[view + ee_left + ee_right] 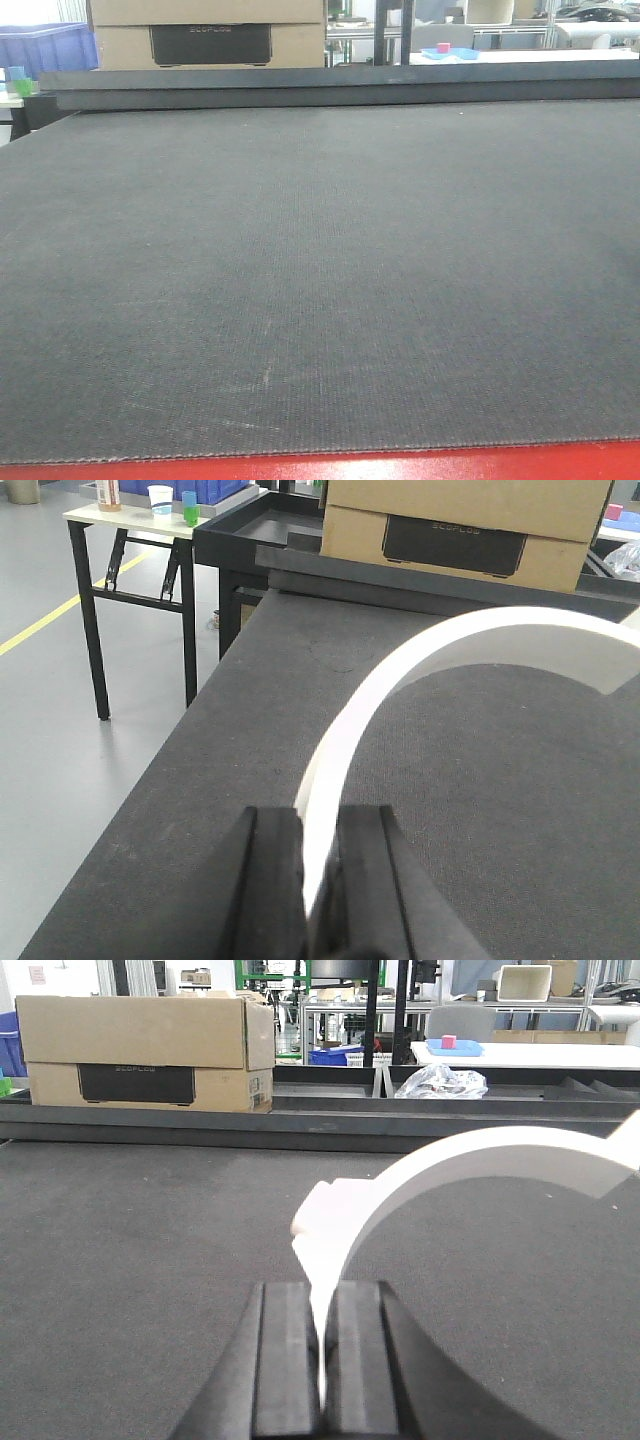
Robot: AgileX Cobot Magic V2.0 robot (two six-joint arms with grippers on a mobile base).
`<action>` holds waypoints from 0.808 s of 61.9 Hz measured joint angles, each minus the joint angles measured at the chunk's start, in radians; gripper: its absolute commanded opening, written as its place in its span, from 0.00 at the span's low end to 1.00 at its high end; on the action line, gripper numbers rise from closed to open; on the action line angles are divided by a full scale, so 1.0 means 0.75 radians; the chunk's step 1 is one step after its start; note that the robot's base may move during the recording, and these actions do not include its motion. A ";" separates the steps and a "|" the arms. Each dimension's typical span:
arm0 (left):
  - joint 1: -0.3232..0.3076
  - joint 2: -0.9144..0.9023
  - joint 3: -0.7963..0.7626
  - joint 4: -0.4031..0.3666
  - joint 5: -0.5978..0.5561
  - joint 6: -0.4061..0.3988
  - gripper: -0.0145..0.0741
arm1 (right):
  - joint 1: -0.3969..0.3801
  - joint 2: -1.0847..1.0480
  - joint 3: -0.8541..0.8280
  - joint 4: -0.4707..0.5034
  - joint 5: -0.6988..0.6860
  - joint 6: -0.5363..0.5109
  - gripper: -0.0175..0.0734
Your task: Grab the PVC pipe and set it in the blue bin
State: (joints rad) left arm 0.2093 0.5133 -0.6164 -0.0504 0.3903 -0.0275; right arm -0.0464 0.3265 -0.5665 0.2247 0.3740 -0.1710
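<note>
Left gripper (318, 870) is clamping the thin wall of the PVC pipe (400, 670), its black fingers (268, 880) closed narrowly on the white edge. From the pinch the wall is curving up and over to the right, so the pipe's long axis is, by judgement, running roughly along the line of the fingers. Right gripper (322, 1350) is pinching a white arc (480, 1155) in the same manner, with a small white lump showing just above the pinch; whether the two arms are sharing one piece or each carrying its own cannot be told. The blue bin (48, 48) is standing at the far left, beyond the mat's back corner and beside the side table (130, 525), so the left arm is probably the nearer and the coming move is likely calling for a carry forward and leftward. The dark woven mat (320, 280) is lying flat and is looking coarse enough to resist sliding. A cardboard box (140, 1045) is sitting on the raised ledge at the back, and a smooth grey workshop floor is showing past the mat's left edge.
</note>
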 measured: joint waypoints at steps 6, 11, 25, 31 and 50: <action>0.000 0.000 0.000 -0.022 0.000 0.000 0.04 | 0.000 0.000 0.000 0.000 0.006 0.000 0.02; 0.000 0.000 0.000 -0.066 0.002 0.000 0.04 | 0.000 0.000 0.000 0.000 0.032 0.000 0.02; 0.000 0.000 0.000 -0.090 0.002 0.000 0.04 | 0.000 0.000 0.000 0.000 0.067 0.000 0.02; 0.000 0.000 0.000 -0.090 0.002 0.000 0.04 | 0.000 0.000 0.000 0.000 0.068 0.000 0.02; 0.000 0.000 0.000 -0.090 0.002 0.000 0.04 | 0.000 0.000 0.000 0.000 0.070 0.000 0.02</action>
State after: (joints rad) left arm 0.2093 0.5133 -0.6164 -0.1180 0.3920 -0.0275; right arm -0.0464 0.3265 -0.5665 0.2247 0.4266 -0.1710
